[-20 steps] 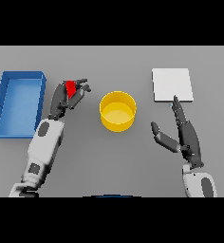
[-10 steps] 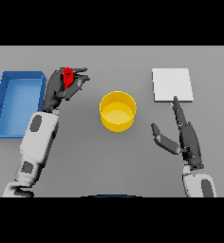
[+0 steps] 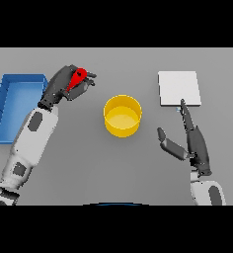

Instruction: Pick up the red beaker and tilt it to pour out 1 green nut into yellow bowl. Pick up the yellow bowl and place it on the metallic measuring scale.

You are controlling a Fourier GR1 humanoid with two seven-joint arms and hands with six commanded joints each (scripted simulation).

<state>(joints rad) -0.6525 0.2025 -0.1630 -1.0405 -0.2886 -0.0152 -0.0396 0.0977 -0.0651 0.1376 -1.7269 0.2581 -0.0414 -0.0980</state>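
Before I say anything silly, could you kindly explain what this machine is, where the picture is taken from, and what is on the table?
This is a humanoid robot with two white and grey arms, seen from its own head looking down at a grey table. Its left robot hand, on the picture's left, has its fingers curled round a small red beaker and holds it up left of the yellow bowl, not yet over it. The right robot hand is open and holds nothing, its fingers pointing toward the metallic measuring scale, the pale square plate beyond it. A blue tray sits at the far left. I cannot see a nut in the beaker from here.
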